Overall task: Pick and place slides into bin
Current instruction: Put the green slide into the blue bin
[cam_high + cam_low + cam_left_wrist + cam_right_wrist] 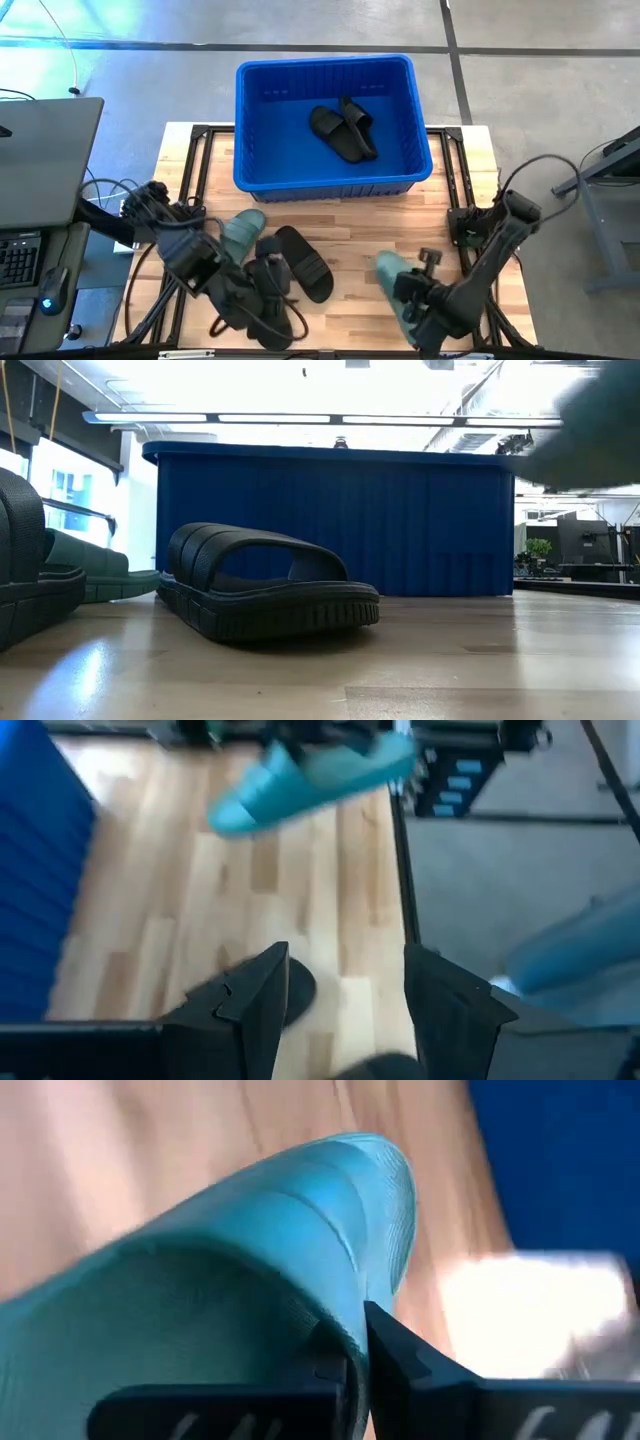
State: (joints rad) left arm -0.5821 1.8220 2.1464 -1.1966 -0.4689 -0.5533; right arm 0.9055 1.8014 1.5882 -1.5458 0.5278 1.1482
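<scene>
Tabletop (pixel 360 225) first: light wood, w/ the blue bin (pixel 262 160) at its far edge, already holding two black slides (pixel 343 131) near its middle. Four slides are left outside: a black one (pixel 305 262) lying flat in the open front-centre area, another black one (pixel 262 300) under the left arm, a sage green one (pixel 243 232) just beside that arm, and a second green slide (pixel 386 270) at front right. They look like light, springy rubber, prob. grippy rather than slick and not fragile; best hold is likely the wide strap or a pinch across the sole edge. Right claw (pixel 352 1342) is closed narrow on the green slide's (pixel 250 1250) edge, pinching it between the fingers; the left wrist view seems to show it lifted off the wood. Left claw (pixel 345 995) is partly open w/ nothing between the fingers, hovering over the black slide at front left.
</scene>
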